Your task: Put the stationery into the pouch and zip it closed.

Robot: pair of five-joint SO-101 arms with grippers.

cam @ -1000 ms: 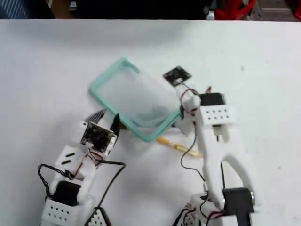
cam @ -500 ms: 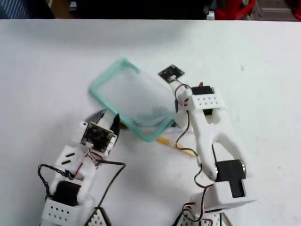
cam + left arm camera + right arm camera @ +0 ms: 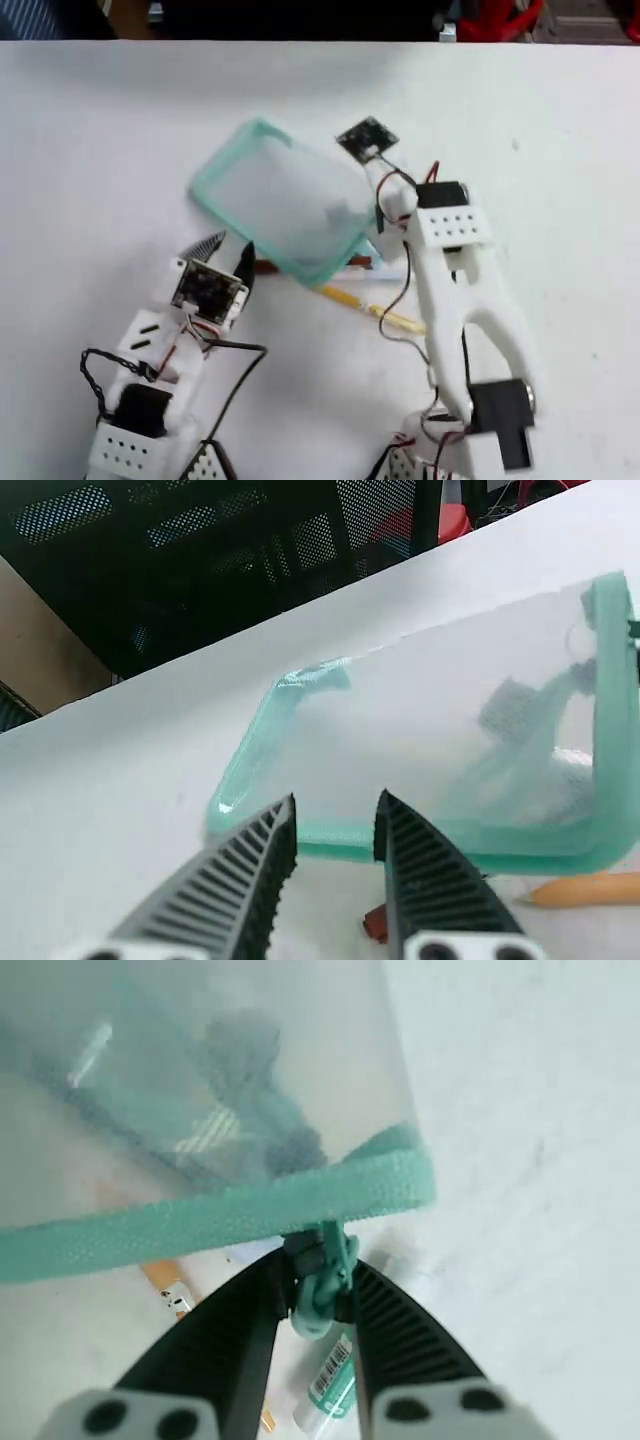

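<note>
My right tool [image 3: 320, 1276] is clamping the limp pouch's [image 3: 270, 195] zipper pull [image 3: 318, 1306] at four o'clock; my left tool [image 3: 335, 805] is gaping.

A white table [image 3: 560, 120] lay under soft, even light. Behind its far edge stood a black mesh panel [image 3: 200, 540], with a red object [image 3: 497, 18] and a beige surface [image 3: 40, 650] near it.

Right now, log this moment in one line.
right claw: shut on zipper pull | left claw: open, near pouch | pencil: on table, outside pouch
</note>
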